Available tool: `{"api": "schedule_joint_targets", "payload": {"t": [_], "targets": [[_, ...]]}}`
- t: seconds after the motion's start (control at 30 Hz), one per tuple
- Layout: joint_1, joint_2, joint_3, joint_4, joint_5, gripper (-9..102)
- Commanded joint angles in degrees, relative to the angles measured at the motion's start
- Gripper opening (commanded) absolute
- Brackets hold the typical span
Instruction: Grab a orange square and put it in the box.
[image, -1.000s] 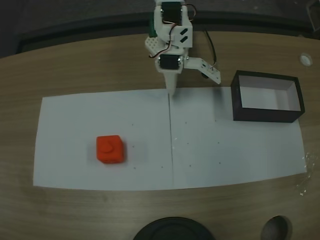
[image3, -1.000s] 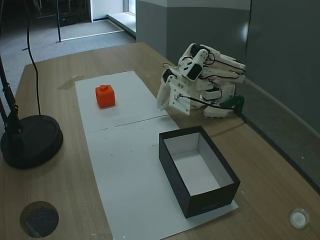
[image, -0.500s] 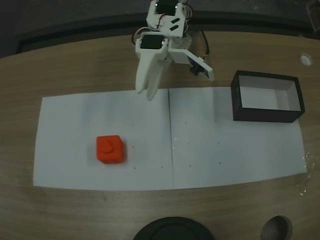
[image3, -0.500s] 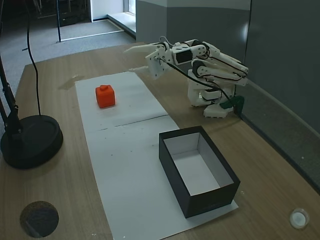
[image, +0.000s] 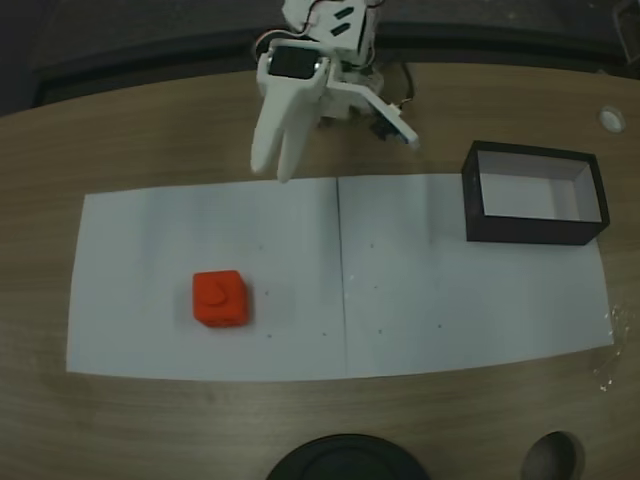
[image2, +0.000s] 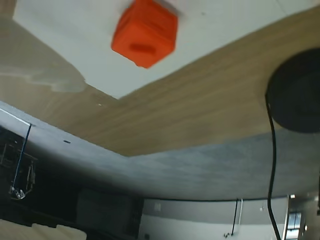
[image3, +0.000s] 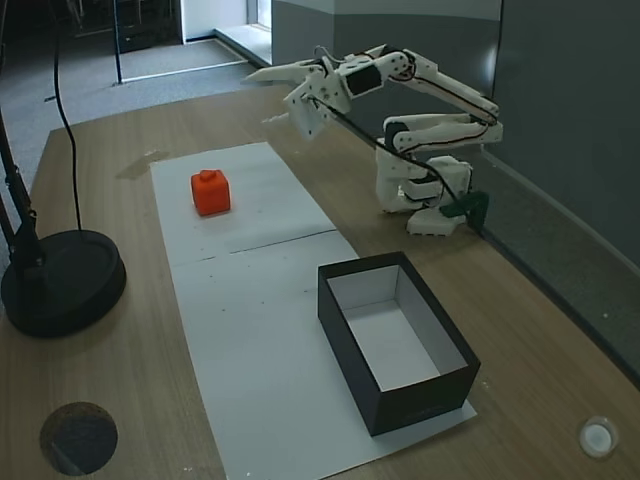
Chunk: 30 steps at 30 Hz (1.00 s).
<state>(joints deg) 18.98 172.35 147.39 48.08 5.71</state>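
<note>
Orange square (image: 220, 298): sitting on the white paper sheet (image: 450, 290), well apart from the box (image: 535, 192).
Gripper (image: 268, 172): hovering raised, empty — jaws looking about half open.
Advice: opening wide, descending squarely over the cube.

1. One orange square (image: 220, 298), a single cube, seen on the paper in both fixed views and in the wrist view.
2. One box (image: 535, 193), black outside and white inside.
3. One arm (image3: 430, 130), with one gripper (image: 272, 170) at its end.
4. Two white paper sheets (image: 210, 270), laid edge to edge with a seam between them.
5. One round black base (image3: 55, 280), with one pole rising from it.
6. One table (image: 150, 130), wooden.
7. One small white disc (image: 611, 118) near the table's corner.
8. One dark round hole (image: 552, 458) in the tabletop.
</note>
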Motion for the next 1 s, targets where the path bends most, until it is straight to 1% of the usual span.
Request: {"api": "schedule_joint_targets", "payload": {"t": [0.0,0.07,0.2,0.3,0.4,0.57,0.97], "targets": [[3.78,-17.67,-14.68,3.34,-1.14,31],[5.89,-28.74,-22.41,9.14,-2.2,33],[6.86,-50.45,-37.88,22.94,-7.82,34],[7.03,-62.84,-47.55,29.53,-10.02,35],[7.12,-70.84,-55.02,30.67,-10.55,35],[6.68,-79.37,-64.16,30.94,-10.55,35],[7.21,-96.86,-74.79,30.67,-10.46,35]]}}
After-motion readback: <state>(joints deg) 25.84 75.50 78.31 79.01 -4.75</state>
